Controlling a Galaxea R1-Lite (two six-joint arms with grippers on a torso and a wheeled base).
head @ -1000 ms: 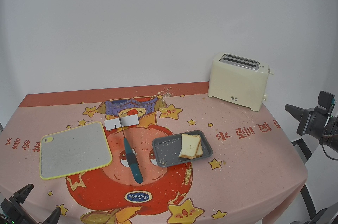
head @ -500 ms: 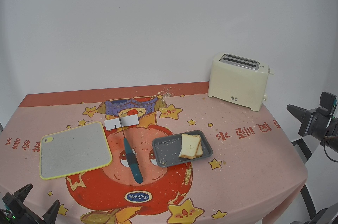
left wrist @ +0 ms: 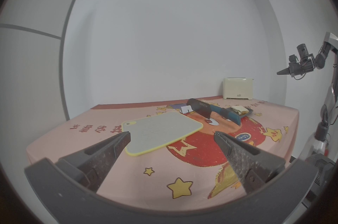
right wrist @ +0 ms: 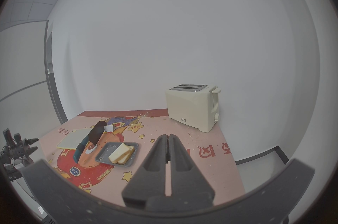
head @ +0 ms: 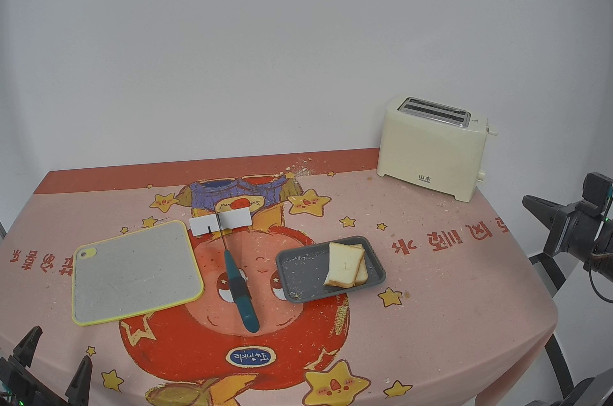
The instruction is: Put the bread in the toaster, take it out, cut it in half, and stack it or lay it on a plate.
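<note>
Two bread halves lie stacked on the right part of a grey plate at the table's middle. They also show in the right wrist view as bread on the plate. A cream toaster with empty slots stands at the back right. A teal-handled knife lies left of the plate, its blade toward a white holder. My left gripper stands open off the table's front left corner, holding nothing. My right gripper is shut and empty, beyond the table's right edge.
A grey cutting board with a yellow rim lies bare on the left. Crumbs dot the patterned cloth. In the left wrist view the board is straight ahead of the open left gripper. A white wall stands behind the table.
My left gripper has drifted toward the left edge of the view, still open. My right gripper has drifted slightly right and down, away from the table. Nothing on the table moved.
</note>
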